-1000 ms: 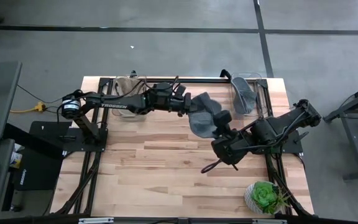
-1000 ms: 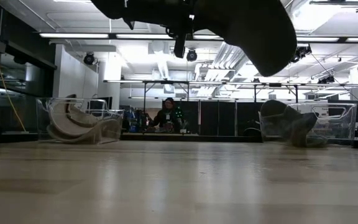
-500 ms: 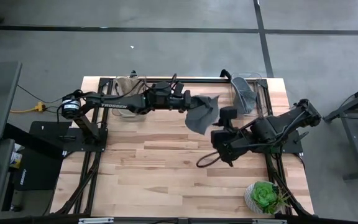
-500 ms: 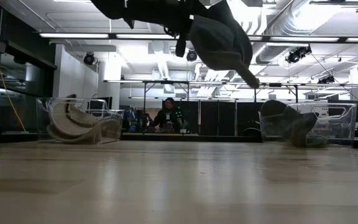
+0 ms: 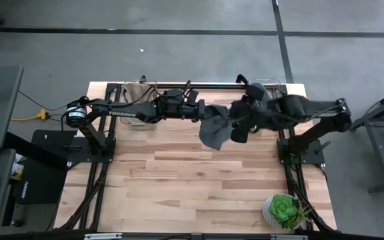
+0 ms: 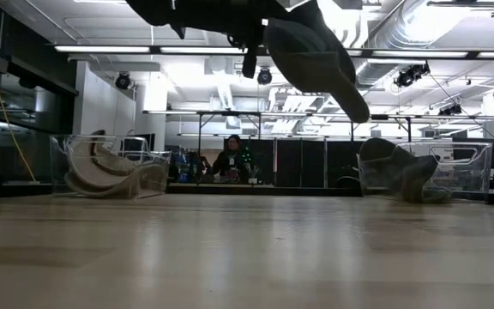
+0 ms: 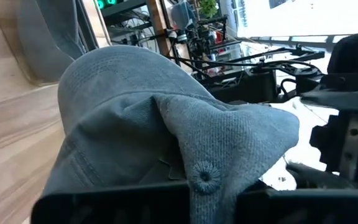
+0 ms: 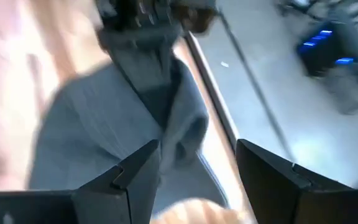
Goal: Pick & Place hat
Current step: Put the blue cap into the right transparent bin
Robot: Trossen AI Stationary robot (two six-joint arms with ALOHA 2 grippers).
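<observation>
Grey concrete floor [image 5: 179,60] w/ dark seam lines; ceiling strip lights [image 6: 110,49]; person [image 6: 233,160] seated in bkgd.

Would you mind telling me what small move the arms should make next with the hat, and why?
Probably the right gripper should ease forward and close on the hat. The left gripper holds the hat up in the air above the table, and the right gripper's open fingers already face the hanging cloth, next to it, apparently without gripping it yet.
</observation>
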